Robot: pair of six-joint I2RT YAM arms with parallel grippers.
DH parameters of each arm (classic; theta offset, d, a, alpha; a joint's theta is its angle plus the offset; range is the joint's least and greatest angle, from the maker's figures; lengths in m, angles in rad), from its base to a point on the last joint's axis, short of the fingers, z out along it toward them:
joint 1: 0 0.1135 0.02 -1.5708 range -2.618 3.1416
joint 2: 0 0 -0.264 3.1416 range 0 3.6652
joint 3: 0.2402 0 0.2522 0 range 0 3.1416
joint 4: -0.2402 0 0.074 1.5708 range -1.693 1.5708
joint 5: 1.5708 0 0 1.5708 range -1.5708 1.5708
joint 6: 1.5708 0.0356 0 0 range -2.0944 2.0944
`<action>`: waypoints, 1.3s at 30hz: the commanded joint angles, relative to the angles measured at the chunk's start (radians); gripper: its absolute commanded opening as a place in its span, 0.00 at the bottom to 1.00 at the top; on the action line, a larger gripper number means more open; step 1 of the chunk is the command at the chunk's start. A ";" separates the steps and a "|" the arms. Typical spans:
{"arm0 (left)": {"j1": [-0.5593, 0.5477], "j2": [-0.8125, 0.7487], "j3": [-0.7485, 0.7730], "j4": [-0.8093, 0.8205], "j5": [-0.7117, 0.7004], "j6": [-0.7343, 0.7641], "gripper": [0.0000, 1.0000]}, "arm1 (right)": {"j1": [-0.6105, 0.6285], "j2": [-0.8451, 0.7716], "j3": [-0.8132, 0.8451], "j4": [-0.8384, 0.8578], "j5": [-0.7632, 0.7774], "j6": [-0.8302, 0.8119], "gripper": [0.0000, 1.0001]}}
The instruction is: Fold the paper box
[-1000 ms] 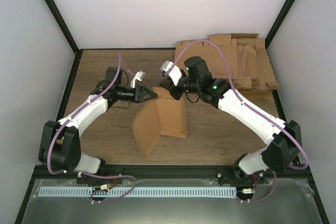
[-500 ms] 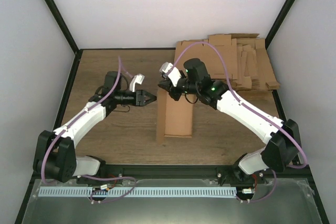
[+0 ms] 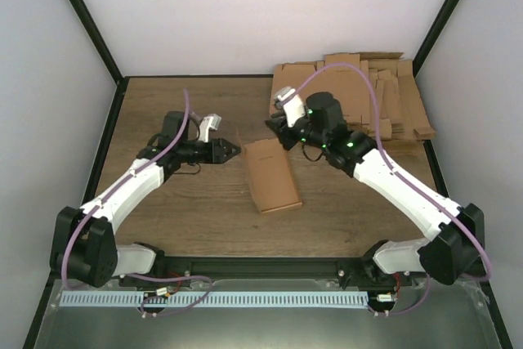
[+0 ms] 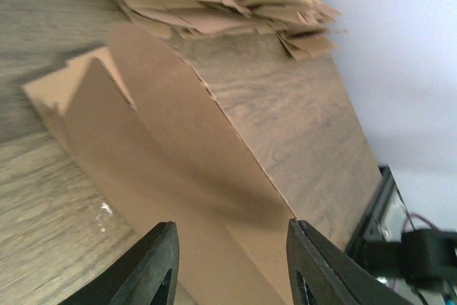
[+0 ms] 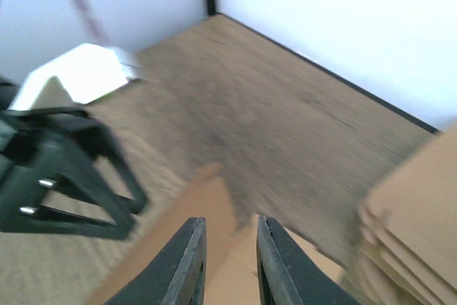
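The paper box [image 3: 272, 176], a large panel standing up along its left side, is lying at the middle of the tabletop [image 3: 188, 202], its long side running from 11 toward 5 o'clock. The left gripper [image 3: 231, 151] is hovering just off the box's 10 o'clock corner, pointing toward 3 o'clock with its jaws standing moderately apart and nothing between them. The right gripper [image 3: 278, 130] is hanging just beyond the box's 12 o'clock edge, its jaws narrowly parted and gripping nothing. A pile of cardboard blanks [image 3: 384, 100] is sitting at 1 o'clock.

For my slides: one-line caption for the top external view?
Folded paper box on the table, left gripper and right gripper near its far end, cardboard blanks piled behind.
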 commanded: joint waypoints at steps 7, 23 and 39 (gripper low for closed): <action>0.034 -0.162 0.050 -0.091 -0.371 -0.060 0.60 | -0.243 -0.108 -0.149 -0.073 0.110 0.304 0.30; 0.188 -0.134 -0.093 -0.085 -0.416 -0.317 1.00 | -0.342 -0.030 -0.308 -0.098 0.133 0.464 0.40; 0.187 0.086 -0.101 0.035 -0.212 -0.398 1.00 | -0.370 0.095 -0.330 -0.077 0.065 0.464 0.49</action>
